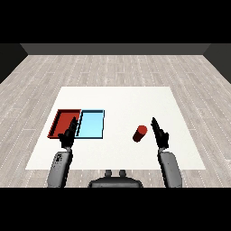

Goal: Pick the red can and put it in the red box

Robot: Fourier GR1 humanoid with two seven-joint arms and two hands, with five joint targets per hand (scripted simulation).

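A red can (pixel 140 133) stands upright on the white table (pixel 122 101), right of centre. My right hand (pixel 159 133) hovers just to the can's right with straight fingers, apart from it and holding nothing. The red tray (pixel 62 118) lies at the table's left, with the light blue tray (pixel 92 124) beside it on the right. My left hand (pixel 68 136) hangs over the near edge of the red tray, fingers straight and nothing in them.
Both grey forearms (pixel 169 168) come in from the lower corners. The table's near edge (pixel 117 169) runs just ahead of my body. Grey wooden floor (pixel 117 67) surrounds the table.
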